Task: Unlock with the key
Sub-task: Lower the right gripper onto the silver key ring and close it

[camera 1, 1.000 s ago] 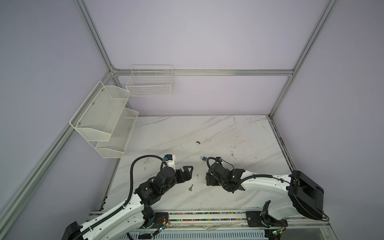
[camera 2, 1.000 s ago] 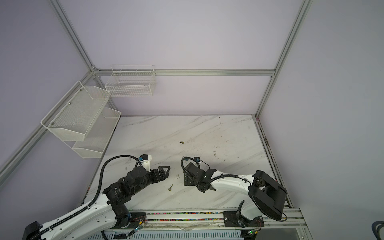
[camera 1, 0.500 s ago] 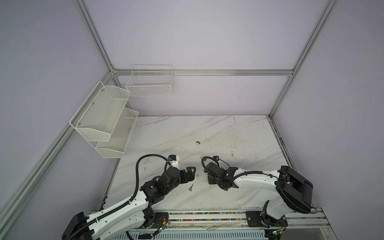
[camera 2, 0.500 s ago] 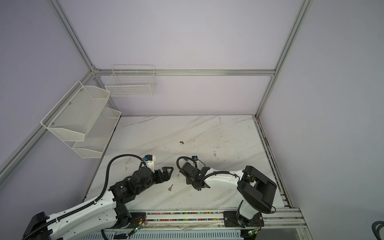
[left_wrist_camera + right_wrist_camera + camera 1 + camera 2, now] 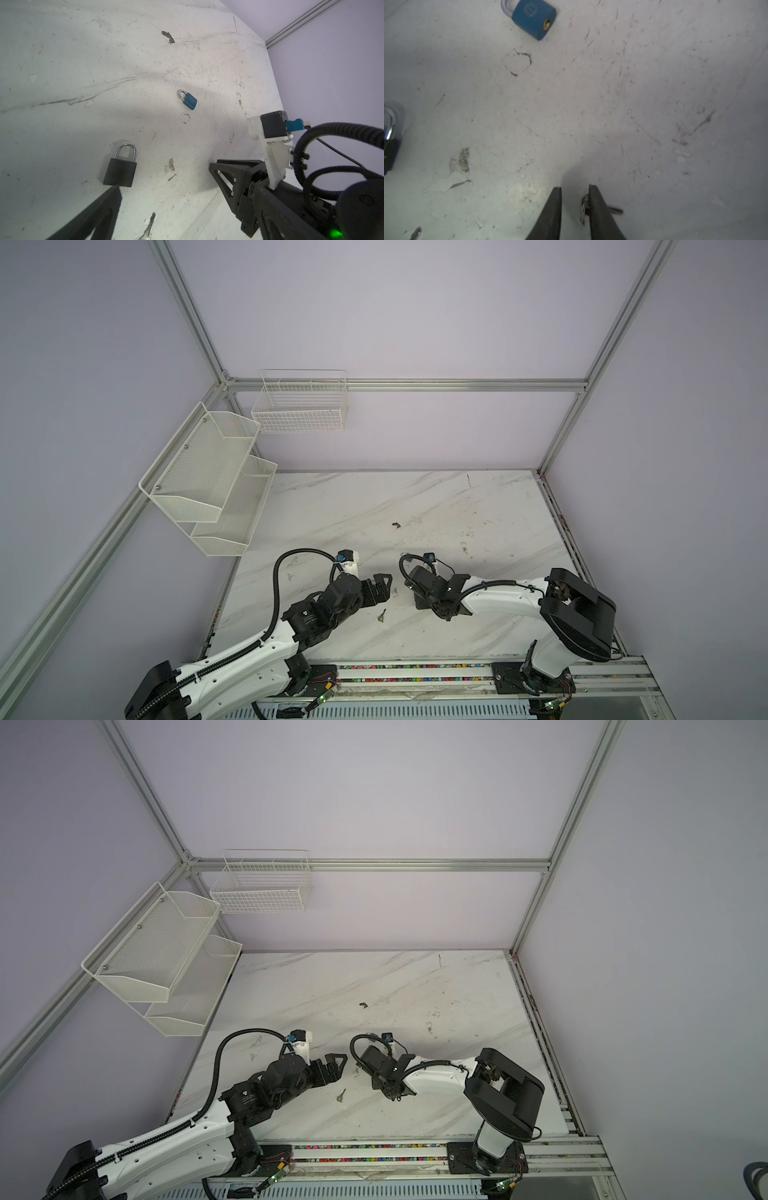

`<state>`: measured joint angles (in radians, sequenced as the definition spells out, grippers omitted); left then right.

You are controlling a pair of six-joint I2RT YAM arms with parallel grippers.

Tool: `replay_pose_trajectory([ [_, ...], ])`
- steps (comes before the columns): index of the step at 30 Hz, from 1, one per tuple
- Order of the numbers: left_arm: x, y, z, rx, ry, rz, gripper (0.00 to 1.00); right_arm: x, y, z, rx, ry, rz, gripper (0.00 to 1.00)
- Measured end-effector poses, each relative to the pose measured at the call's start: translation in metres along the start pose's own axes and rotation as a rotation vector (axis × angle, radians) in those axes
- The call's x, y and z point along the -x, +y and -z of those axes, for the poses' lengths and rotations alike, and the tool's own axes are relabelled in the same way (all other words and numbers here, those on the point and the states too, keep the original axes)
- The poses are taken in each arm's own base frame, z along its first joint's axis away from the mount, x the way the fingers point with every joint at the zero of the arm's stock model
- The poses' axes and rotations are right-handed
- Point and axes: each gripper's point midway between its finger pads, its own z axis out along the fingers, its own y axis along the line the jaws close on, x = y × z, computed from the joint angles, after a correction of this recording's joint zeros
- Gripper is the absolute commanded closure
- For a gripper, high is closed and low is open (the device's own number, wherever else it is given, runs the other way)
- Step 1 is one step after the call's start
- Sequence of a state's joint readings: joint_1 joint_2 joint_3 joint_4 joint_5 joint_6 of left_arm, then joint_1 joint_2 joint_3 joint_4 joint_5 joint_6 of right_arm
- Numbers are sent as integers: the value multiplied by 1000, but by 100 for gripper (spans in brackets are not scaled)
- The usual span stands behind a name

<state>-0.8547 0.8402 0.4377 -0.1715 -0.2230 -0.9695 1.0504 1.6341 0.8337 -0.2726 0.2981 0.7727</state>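
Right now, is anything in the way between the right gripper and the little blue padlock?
Nothing visible. In the right wrist view only bare, scuffed white tabletop lies between the right gripper and the blue metal padlock; the black padlock sits off to the side.

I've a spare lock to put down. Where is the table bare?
Bare: the far half of the table, between the back wall and the dark chip, shelf side to right rail. Crowded: the near middle, where black lock, blue lock and key lie.
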Motion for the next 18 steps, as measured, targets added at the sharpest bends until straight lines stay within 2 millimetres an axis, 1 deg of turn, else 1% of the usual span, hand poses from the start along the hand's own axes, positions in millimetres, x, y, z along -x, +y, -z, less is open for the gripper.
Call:
replay_pose_trajectory([
  [2,0,0,0,0,1,-1,0,0,0,-1,-3,-3,0,78],
  [5,-1,-1,0,-3,2,-2,0,1,0,-1,-5,-4,2,79],
  [7,-1,-1,0,-3,1,-1,0,1,-1,-1,-8,-6,2,81],
  [16,1,-3,2,-11,-6,8,0,0,-4,1,-23,-5,10,81],
  [18,1,-3,2,-12,-7,9,0,-1,-5,2,-27,-1,14,84],
])
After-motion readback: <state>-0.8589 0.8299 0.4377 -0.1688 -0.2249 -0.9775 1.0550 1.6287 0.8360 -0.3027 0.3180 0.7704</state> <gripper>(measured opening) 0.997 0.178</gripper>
